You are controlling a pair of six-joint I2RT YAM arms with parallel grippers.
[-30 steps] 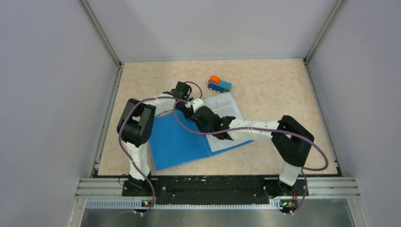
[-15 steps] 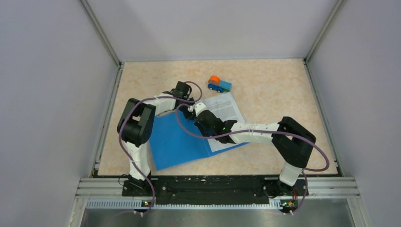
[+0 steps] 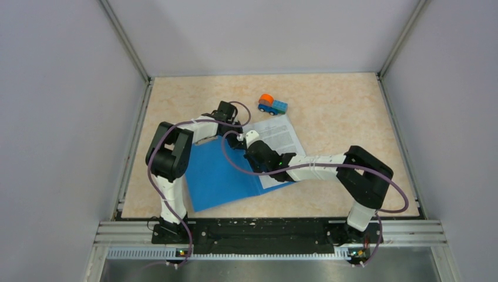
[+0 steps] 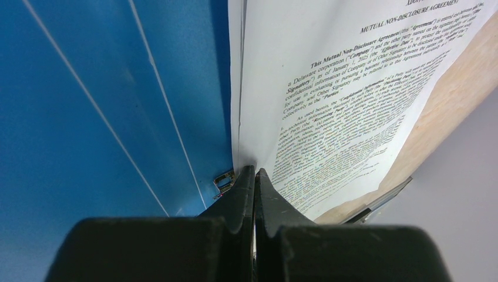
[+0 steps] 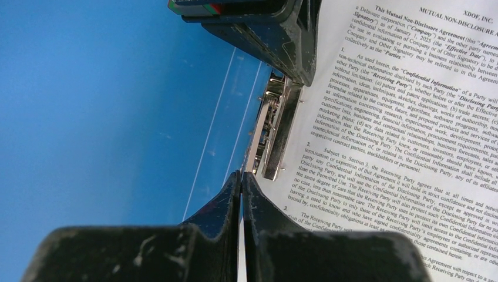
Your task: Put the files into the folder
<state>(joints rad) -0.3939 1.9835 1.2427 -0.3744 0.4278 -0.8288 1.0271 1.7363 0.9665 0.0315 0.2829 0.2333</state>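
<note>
Right fingers point(image 5: 226, 205) have slid toward the folder point(image 3: 217, 176) spine; like the left fingers point(image 4: 242, 194), they are closed and empty beside the metal clip point(image 5: 273, 135). Papers point(image 3: 285, 136) lie on its right half; best keep their edge flush against the clip.

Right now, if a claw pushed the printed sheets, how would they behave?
Probably floppy: the files are thin paper lying flat. Likely to buckle rather than slide, since the metal clip meets their edge at the folder.
</note>
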